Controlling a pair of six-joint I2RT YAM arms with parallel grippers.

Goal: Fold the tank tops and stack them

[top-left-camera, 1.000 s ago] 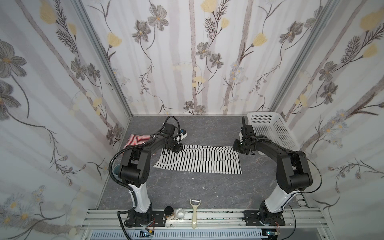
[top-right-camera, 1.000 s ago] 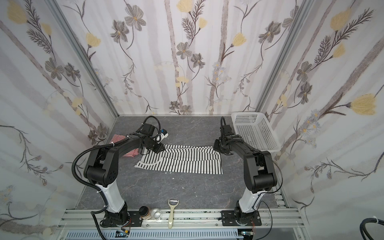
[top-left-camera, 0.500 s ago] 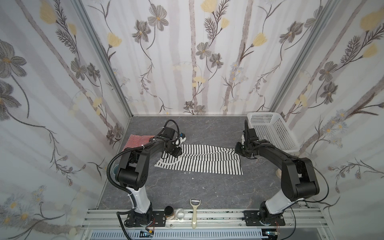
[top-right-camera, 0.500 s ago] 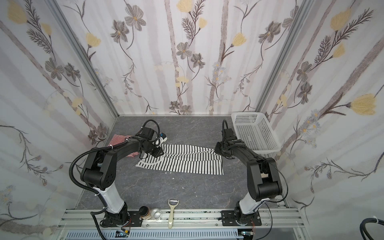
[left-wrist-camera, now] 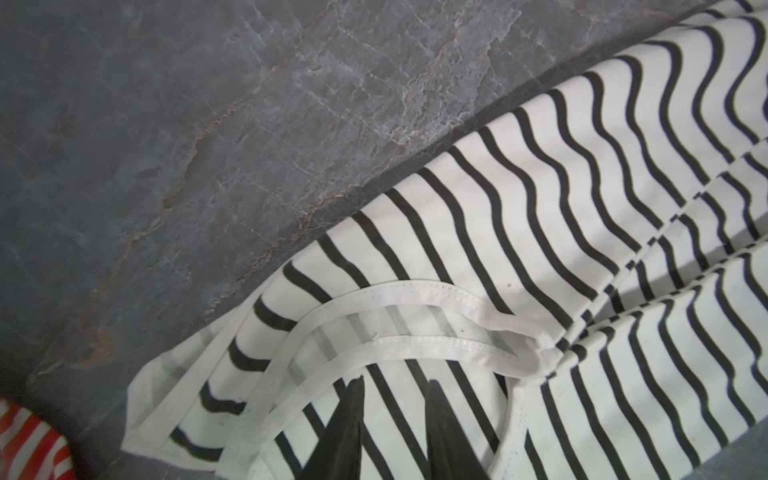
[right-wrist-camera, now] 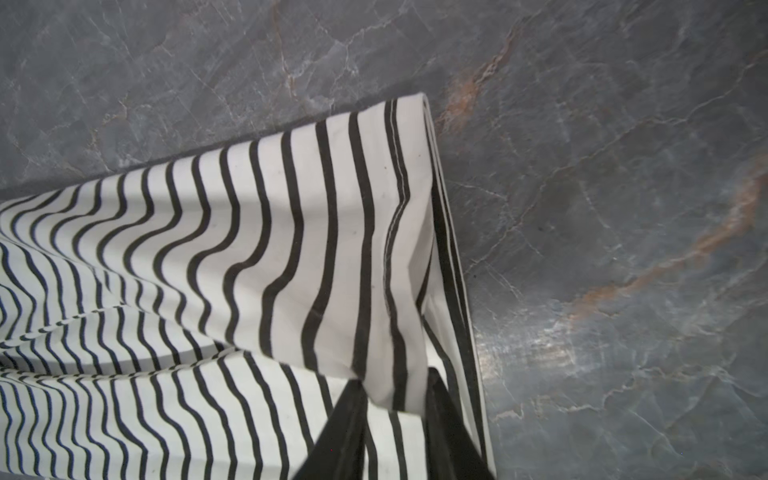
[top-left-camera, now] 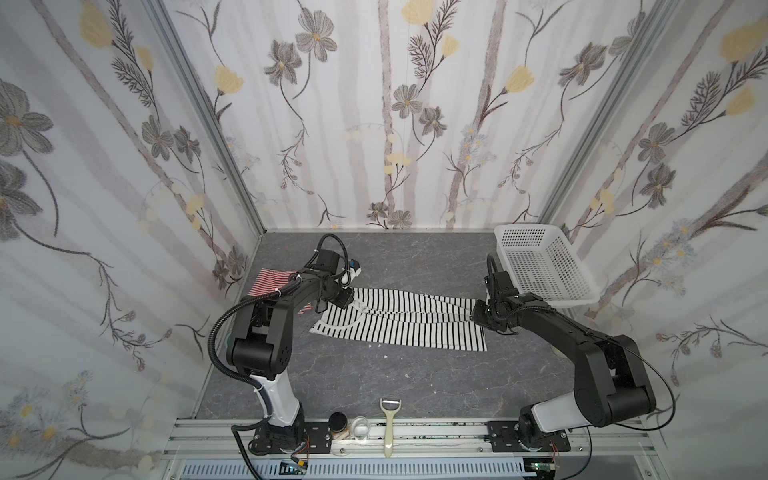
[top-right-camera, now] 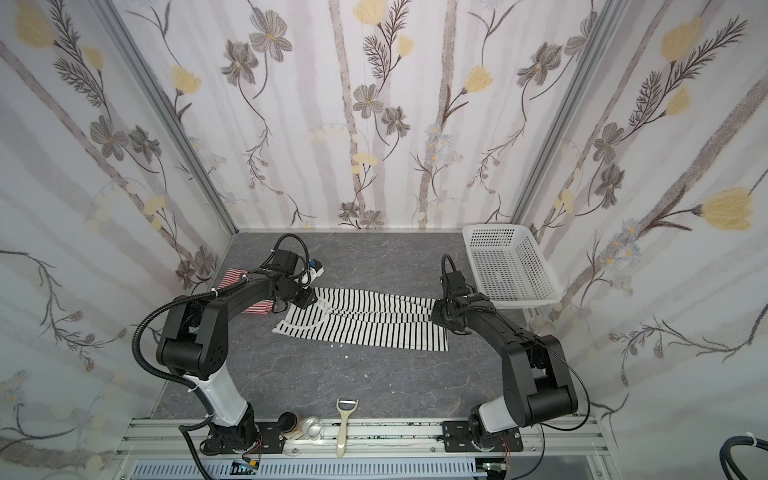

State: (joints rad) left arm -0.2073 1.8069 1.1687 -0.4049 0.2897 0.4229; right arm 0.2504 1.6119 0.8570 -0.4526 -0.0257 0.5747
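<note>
The white tank top with thin black stripes (top-left-camera: pixel 399 322) (top-right-camera: pixel 365 328) lies spread across the table's middle, creased along its length. My left gripper (top-left-camera: pixel 347 303) (top-right-camera: pixel 306 298) is over its neck end. In the left wrist view this gripper (left-wrist-camera: pixel 395 382) is open above the cloth inside the white neckline edging. My right gripper (top-left-camera: pixel 478 316) (top-right-camera: pixel 436 318) is at the hem end. In the right wrist view it (right-wrist-camera: pixel 395 376) is open, with a loose fold of the hem dipping between its tips. The red-and-white tank top (top-left-camera: pixel 272 282) (top-right-camera: pixel 232 279) (left-wrist-camera: pixel 25 440) lies at the left, partly under my left arm.
A white perforated basket (top-left-camera: pixel 528 227) (top-right-camera: pixel 498 227) stands at the back right, close behind my right arm. On the front rail lie a peeler (top-left-camera: pixel 390 424), a dark jar (top-left-camera: pixel 337 422) and a small glass (top-left-camera: pixel 360 426). Patterned walls close in three sides.
Both grippers have gone from shut to slightly open. The right one has shifted a little toward the front. The striped top now shows lengthwise creases.
</note>
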